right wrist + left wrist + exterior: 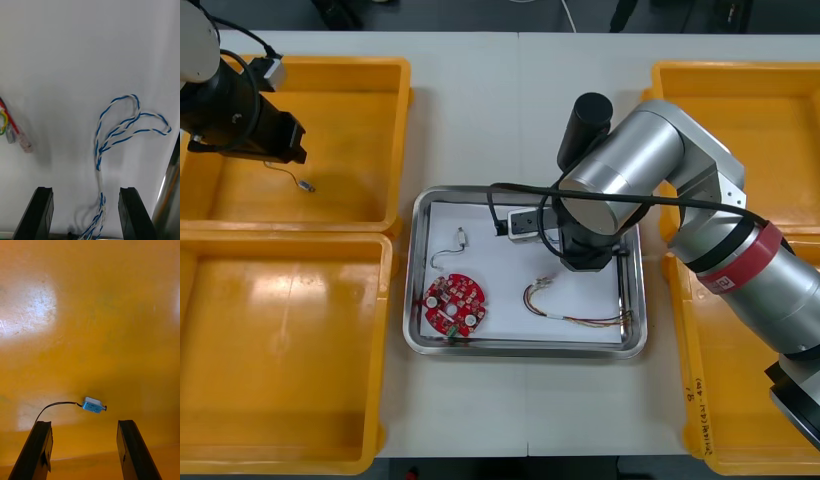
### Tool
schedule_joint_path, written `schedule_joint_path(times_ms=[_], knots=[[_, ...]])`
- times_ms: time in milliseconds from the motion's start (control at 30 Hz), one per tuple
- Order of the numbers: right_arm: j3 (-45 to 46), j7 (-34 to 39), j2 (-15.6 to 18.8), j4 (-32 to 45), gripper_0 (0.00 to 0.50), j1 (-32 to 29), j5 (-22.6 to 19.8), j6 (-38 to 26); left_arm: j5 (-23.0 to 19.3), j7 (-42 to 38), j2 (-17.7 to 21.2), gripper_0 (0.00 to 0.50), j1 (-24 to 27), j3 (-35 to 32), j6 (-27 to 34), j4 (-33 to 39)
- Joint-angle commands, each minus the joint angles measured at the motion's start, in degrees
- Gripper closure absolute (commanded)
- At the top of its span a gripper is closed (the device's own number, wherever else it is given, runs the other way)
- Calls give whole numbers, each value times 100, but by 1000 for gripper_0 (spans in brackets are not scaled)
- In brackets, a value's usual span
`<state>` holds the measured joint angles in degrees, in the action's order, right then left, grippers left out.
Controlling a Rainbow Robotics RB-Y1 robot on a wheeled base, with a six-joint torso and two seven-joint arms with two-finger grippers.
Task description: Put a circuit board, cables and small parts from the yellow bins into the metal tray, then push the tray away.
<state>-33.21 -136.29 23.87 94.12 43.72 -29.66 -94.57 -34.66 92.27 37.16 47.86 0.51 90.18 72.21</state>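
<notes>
The metal tray (416, 300), white inside, holds a round red circuit board (455, 305), a red and yellow cable (572, 308) and a small metal part on a thin wire (452, 248). My right arm (610, 190) hangs over the tray's far right part. Its gripper (85, 193) is open, and a twisted blue and white cable (123, 123) lies loose on the white floor, trailing back between the fingers. The red and yellow cable's end (17, 133) lies off to one side. My left gripper (84, 424) is open above a small metal part (93, 405) with a black wire in the far left yellow bin (330, 70).
Two yellow bins stand at each side of the tray; the near left bin (280, 350) has a bare floor. The tray's shiny wall (168, 187) rises close beside one right finger. In the front view the left gripper (285, 148) hovers just behind the wired part (302, 183).
</notes>
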Motion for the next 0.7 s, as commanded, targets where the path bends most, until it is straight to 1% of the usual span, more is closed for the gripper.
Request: schedule_joint_path(times_ms=[33,133,333,433,567,700], knots=[[165,199,-67,485,0,14,4,-396,3,-859,-33,0,-22,116,-80,126],[262,348,-67,669,0,58,-31,-686,11,-921,-33,0,-22,248,-106,100],[324,1218,-49,968,0,339,-127,-1380,-85,-982,-86,0,-31,380,-414,-252],[394,1605,-14,1038,0,410,-171,-1543,-41,-982,-147,0,-40,389,-458,-296],[578,2299,162,1074,0,638,-514,-1543,-15,-1009,-209,0,-57,389,-484,-366],[939,2994,320,1074,0,788,-954,-1543,-50,-1009,-244,0,-128,441,-651,-410]])
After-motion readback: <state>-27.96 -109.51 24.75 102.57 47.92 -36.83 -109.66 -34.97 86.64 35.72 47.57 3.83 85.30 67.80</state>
